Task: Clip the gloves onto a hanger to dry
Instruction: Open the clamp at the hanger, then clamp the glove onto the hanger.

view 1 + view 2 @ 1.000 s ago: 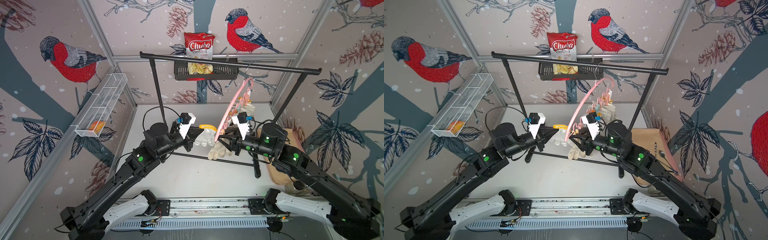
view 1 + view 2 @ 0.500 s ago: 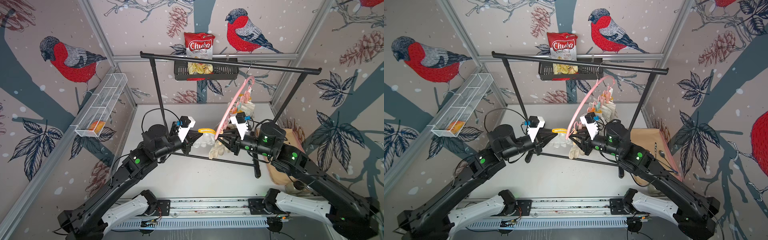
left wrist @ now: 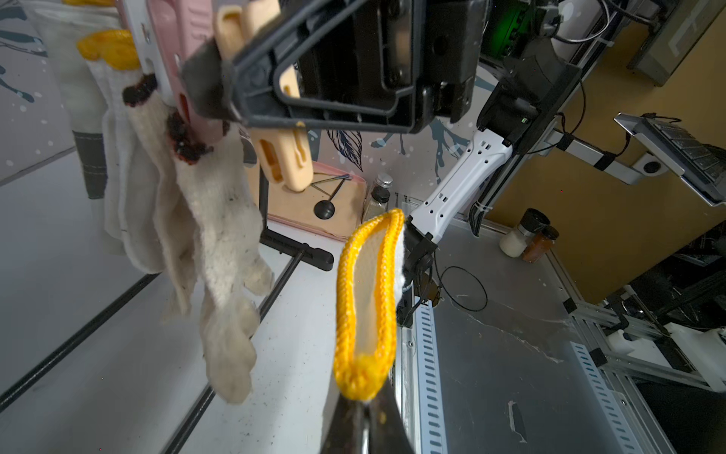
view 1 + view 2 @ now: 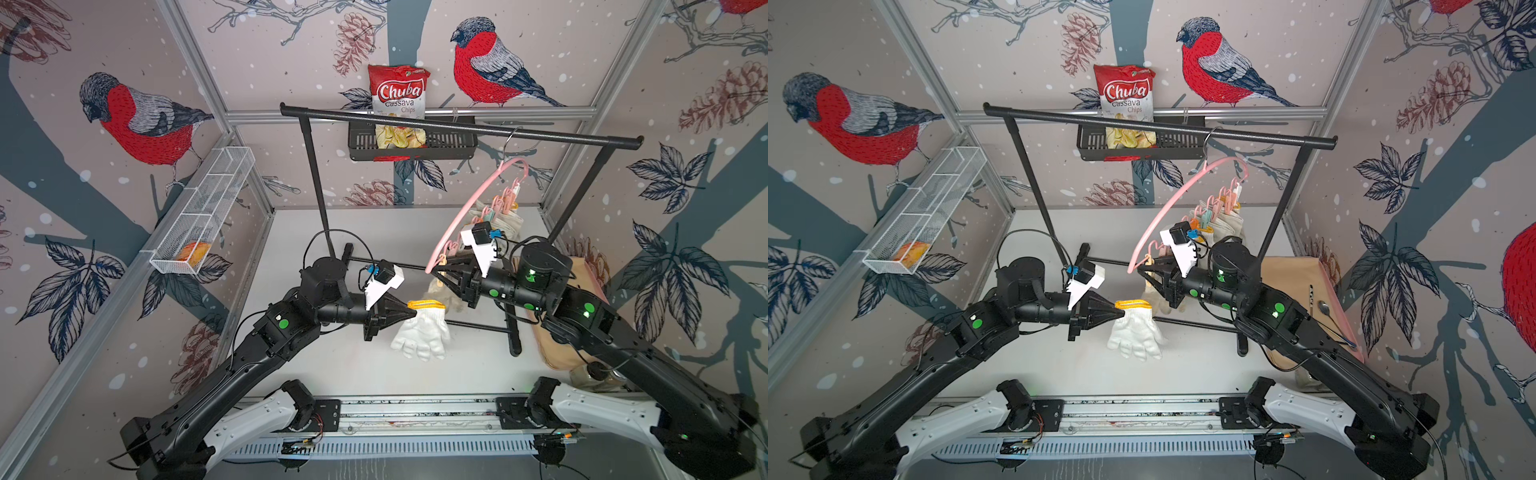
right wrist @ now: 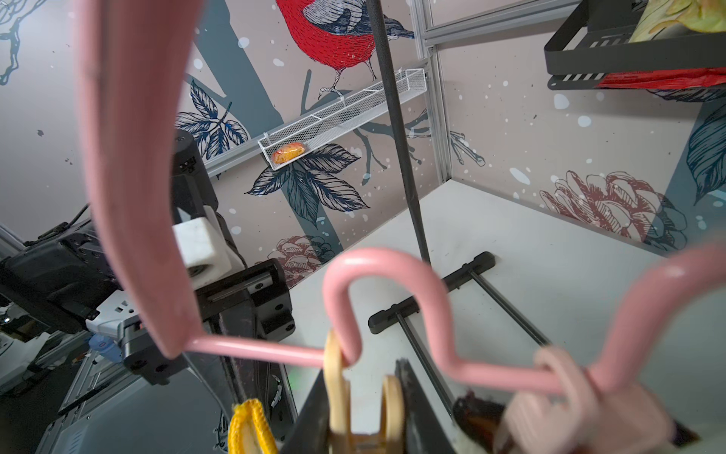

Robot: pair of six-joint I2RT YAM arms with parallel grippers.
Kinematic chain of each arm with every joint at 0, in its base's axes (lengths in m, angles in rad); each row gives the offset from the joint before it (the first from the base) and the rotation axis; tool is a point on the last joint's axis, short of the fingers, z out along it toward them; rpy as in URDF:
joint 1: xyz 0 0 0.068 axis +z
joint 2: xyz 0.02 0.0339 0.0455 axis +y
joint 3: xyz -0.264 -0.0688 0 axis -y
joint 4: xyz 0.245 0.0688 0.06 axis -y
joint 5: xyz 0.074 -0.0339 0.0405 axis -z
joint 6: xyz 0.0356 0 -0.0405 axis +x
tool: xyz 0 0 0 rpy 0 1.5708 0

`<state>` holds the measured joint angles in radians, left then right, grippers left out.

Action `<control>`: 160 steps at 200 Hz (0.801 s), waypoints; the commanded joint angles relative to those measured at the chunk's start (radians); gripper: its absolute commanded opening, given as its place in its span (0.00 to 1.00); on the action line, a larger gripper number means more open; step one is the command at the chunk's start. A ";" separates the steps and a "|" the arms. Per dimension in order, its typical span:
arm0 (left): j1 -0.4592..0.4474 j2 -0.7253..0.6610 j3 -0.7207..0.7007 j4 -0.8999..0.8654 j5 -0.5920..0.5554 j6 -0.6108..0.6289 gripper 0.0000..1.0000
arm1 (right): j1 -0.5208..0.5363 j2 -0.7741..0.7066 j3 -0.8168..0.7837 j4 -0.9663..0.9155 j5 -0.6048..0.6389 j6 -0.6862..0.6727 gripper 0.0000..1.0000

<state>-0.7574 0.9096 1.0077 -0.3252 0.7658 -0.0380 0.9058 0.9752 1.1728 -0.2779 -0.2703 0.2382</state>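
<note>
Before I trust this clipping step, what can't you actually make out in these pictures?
- Cream peg: mouth cut off by the right wrist view's bottom edge.
- Same peg in both top views: too small, between the right gripper's fingers.
- Gloves at the hanger's far end: count hidden by overlap and the right wrist camera.

A: What hangs on the far wall?
B: A black basket holding a red-and-white chips bag, just behind the top bar of the black garment rack.
A: And on the left?
B: A white wire shelf with something orange at its near end. On the right there is a tan board with a spoon lying on it.
</note>
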 commanded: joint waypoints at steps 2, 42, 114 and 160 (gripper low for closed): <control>-0.001 0.026 0.013 0.101 0.010 -0.032 0.00 | -0.001 0.002 0.007 0.049 -0.003 0.005 0.19; -0.002 0.077 0.033 0.114 -0.052 -0.027 0.00 | -0.001 0.000 0.007 0.052 -0.007 0.007 0.19; -0.001 0.096 0.049 0.162 -0.074 -0.031 0.00 | -0.004 -0.001 0.003 0.055 -0.020 0.007 0.19; -0.001 0.106 0.068 0.158 -0.080 -0.025 0.00 | -0.007 -0.003 0.001 0.055 -0.023 0.008 0.19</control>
<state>-0.7574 1.0111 1.0618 -0.2138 0.6842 -0.0715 0.9016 0.9749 1.1728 -0.2691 -0.2817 0.2386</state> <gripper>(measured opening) 0.049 0.254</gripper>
